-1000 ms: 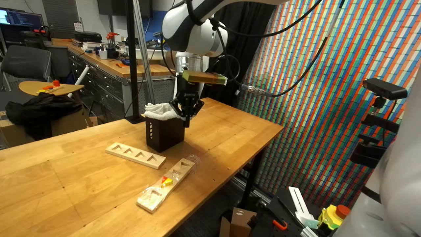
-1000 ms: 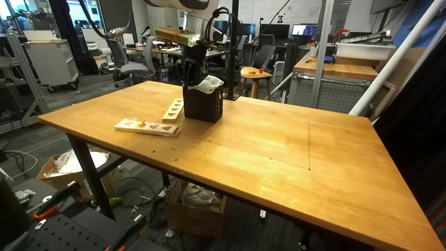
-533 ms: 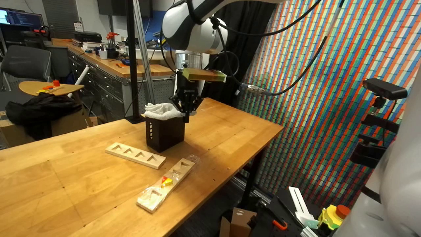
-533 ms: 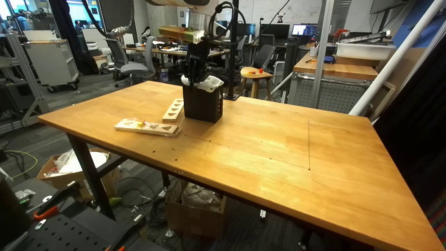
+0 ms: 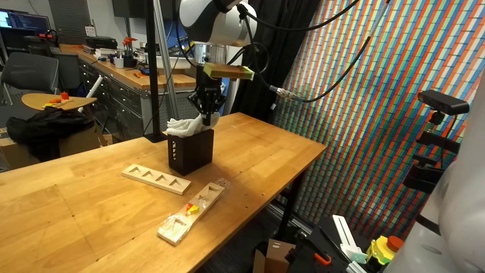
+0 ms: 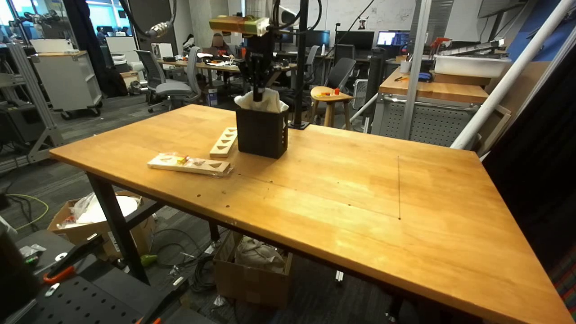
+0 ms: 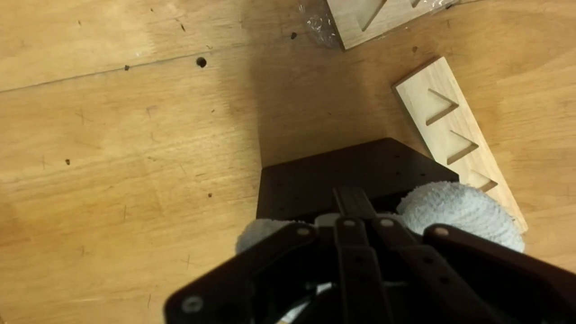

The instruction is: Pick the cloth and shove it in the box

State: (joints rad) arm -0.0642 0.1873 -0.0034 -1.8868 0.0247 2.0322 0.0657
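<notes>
The white cloth (image 5: 183, 128) sits in the mouth of the black box (image 5: 191, 153) and bulges above its rim. In an exterior view the cloth (image 6: 272, 101) rises to a peak beside the fingers. My gripper (image 5: 207, 120) points down over the box, its fingers close together and shut on a raised part of the cloth. The gripper also shows in an exterior view (image 6: 258, 94). In the wrist view the gripper (image 7: 354, 200) has cloth (image 7: 459, 211) on both sides, with the box wall (image 7: 324, 180) beyond. The gripped fold itself is mostly hidden.
Two wooden boards with triangular recesses, one bare (image 5: 156, 179) and one in clear wrap with red and yellow pieces (image 5: 191, 213), lie beside the box on the wooden table (image 5: 265, 151). A black post (image 5: 151, 76) stands at the table edge behind the box.
My gripper has moved up and in over the box from its near side. The cloth beside the fingers has risen into a peak. The box and boards have not moved.
</notes>
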